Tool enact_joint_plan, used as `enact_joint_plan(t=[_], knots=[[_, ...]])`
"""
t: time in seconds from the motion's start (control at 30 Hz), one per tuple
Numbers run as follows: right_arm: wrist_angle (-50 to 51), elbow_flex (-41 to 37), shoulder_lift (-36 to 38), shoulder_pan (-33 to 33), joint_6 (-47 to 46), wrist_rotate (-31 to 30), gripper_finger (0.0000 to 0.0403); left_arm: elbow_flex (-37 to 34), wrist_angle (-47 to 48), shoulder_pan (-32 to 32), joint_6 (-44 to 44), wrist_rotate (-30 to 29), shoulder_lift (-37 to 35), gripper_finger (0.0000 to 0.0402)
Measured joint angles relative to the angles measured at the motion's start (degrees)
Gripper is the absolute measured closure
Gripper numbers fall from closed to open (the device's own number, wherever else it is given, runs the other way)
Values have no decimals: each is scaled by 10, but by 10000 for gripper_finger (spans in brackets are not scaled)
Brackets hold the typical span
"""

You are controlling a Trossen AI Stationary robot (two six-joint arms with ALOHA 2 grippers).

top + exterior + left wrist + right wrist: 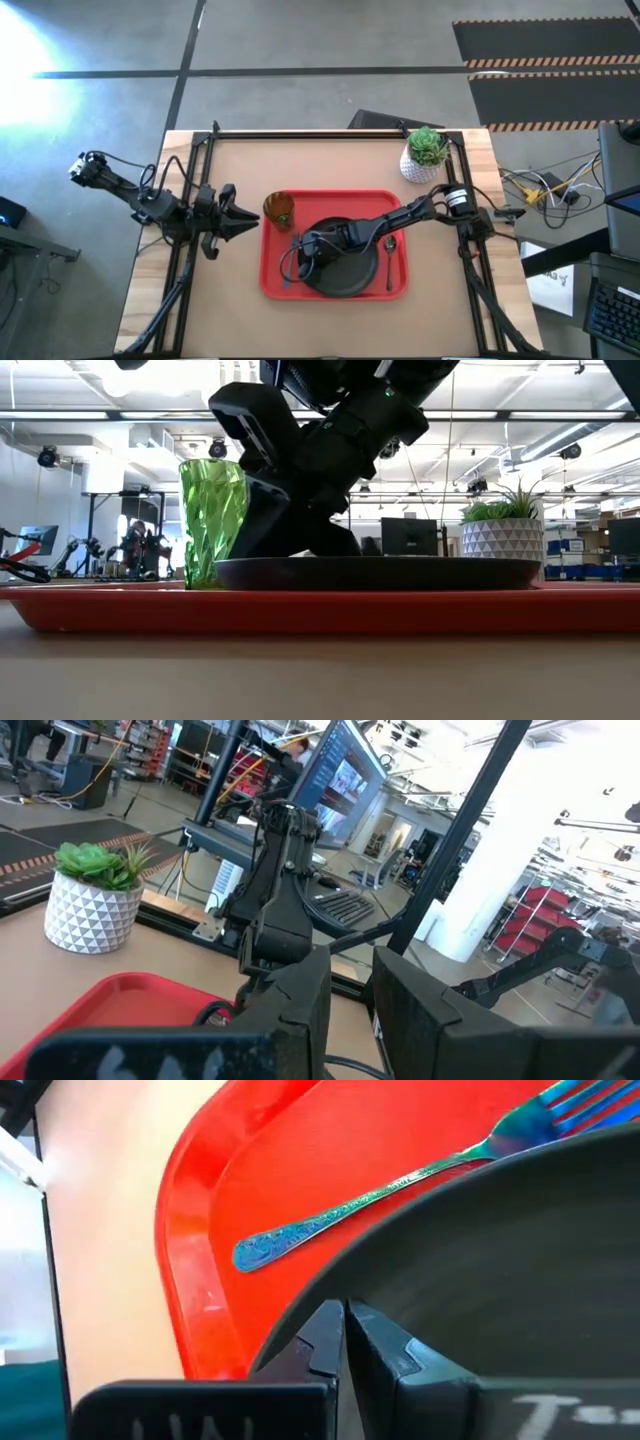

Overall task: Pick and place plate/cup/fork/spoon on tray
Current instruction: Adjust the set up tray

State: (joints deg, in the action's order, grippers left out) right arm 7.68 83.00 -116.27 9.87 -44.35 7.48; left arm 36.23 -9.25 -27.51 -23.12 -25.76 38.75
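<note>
The black plate (352, 275) lies flat on the red tray (330, 197). The green cup (278, 208) stands upright on the tray's far left corner. The blue-handled fork (380, 1195) lies on the tray left of the plate. The dark spoon (389, 258) lies on the tray right of the plate. My right gripper (345, 1325) reaches over the plate from the right and is shut at its left rim. My left gripper (250, 222) is open and empty beside the tray's left edge. My right gripper is on the plate's rim (318, 1312) at the side toward the table's left, next to the fork. The fingers are shut against each other, with no rim between them. The fingers slant down from the table's right. The plate rests flat on the tray (300, 610).
A white pot with a green plant (424, 155) stands at the table's far right corner. Dark frame rails run along the table's left, right and far edges. Bare tabletop lies near the front edge.
</note>
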Motion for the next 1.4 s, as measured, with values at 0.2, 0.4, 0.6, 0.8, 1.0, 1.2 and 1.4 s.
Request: enact_joint_plan(t=[0.2,0.4,0.6,0.8,1.0,1.2,1.4], knots=[[5,13,22,0,38,-1,394,0,117,-1,-39,-61,1,341],[18,32,64,0,83,0,394,2,302,6,-180,-125,0,341],[31,42,116,0,109,0,394,12,341,49,-136,-126,10,340],[40,51,168,1,116,0,394,50,354,131,-24,-77,30,313],[38,76,231,9,171,-2,394,95,437,234,-1,33,92,261],[40,91,292,27,237,-17,394,169,500,301,42,85,171,232],[46,91,325,47,273,-30,394,259,599,346,84,120,253,230]])
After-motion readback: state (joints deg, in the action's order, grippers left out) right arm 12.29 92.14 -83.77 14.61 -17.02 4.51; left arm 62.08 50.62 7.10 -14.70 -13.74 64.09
